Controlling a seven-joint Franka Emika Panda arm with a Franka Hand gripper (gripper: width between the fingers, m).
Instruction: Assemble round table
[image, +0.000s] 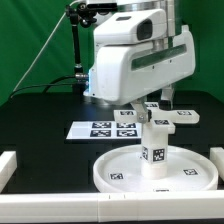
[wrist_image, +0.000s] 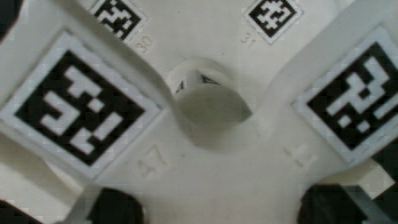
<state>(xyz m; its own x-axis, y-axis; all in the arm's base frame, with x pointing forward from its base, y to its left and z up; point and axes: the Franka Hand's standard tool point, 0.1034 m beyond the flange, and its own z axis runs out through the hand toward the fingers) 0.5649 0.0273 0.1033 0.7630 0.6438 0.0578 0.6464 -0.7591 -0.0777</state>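
Observation:
The large rimmed round disc (image: 125, 172) lies flat on the table at the front. The short thick cylinder leg (image: 156, 148) stands upright at its middle, with a tag on its side. The cross-shaped foot piece (image: 170, 117) lies level on top of the leg. In the wrist view the foot piece (wrist_image: 199, 150) fills the picture, with tags on its arms and the leg showing below, in the notch between two arms. My gripper (wrist_image: 228, 205) has one dark finger (wrist_image: 118, 205) on each side of the foot piece's middle, in opposite notches between arms, and is shut on it. In the exterior view the gripper (image: 140, 108) is in plain view, its fingers showing under its white body.
The marker board (image: 103, 129) lies flat behind the disc, toward the exterior view's left. Plain white bars line the table: one at the left (image: 9, 165), one along the front (image: 90, 207) and one at the right (image: 216, 157). A green backdrop stands behind.

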